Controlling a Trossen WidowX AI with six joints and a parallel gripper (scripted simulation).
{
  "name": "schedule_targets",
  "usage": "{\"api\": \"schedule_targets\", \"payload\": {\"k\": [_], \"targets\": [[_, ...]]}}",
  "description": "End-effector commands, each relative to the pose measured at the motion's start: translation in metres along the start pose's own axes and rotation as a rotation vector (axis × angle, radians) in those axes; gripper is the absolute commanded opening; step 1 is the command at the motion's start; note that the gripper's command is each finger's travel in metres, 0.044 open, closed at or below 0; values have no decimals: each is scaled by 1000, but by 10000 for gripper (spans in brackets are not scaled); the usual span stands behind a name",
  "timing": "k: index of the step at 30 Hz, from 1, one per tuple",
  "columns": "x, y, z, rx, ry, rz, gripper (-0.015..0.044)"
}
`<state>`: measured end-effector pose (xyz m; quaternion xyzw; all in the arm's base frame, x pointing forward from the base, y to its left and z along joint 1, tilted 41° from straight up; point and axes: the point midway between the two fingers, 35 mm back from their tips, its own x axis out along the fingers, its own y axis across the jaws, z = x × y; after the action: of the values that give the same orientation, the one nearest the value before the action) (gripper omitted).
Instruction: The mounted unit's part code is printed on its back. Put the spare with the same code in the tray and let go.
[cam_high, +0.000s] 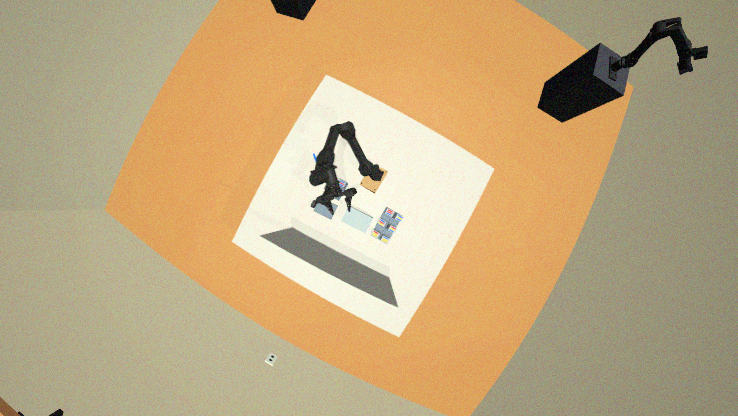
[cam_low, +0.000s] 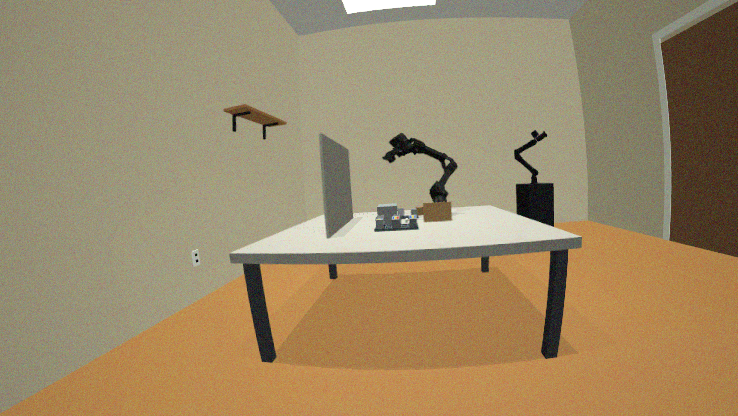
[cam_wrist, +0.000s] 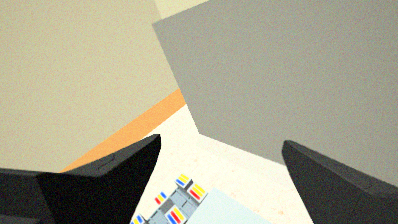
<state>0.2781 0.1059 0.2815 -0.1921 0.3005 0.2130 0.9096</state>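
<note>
The gripper (cam_wrist: 220, 165) hung high with its fingers spread wide, grasping nothing. At the wrist view's bottom centre, striped spares (cam_wrist: 177, 205) lay beside a pale tray (cam_wrist: 225, 210), below the grey panel (cam_wrist: 290, 75).

No readable text anywhere; the spare units (cam_wrist: 175, 202) at the wrist view's bottom edge carry only coloured stripe labels

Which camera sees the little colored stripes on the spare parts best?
The wrist view: the stripes show as separate blue, yellow and red bars between the open tool fingers. The top view shows them as tiny specks; the exterior view shows them smaller still, from the side.
</note>
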Motion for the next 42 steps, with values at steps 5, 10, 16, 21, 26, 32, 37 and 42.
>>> {"api": "schedule_targets", "payload": {"k": [5, 10, 16, 21, 26, 32, 37, 42], "targets": [[0, 0, 0, 0, 0, 0, 440], [20, -6, -4, 71, 127, -25, 440], [68, -19, -21, 209, 422, -127, 440], [103, -29, -40, 283, 651, -255, 440], [136, -38, -62, 313, 855, -409, 440], [172, -45, -91, 291, 1050, -610, 440], [176, -46, -94, 285, 1069, -633, 440], [176, -46, -94, 285, 1069, -633, 440]]}}
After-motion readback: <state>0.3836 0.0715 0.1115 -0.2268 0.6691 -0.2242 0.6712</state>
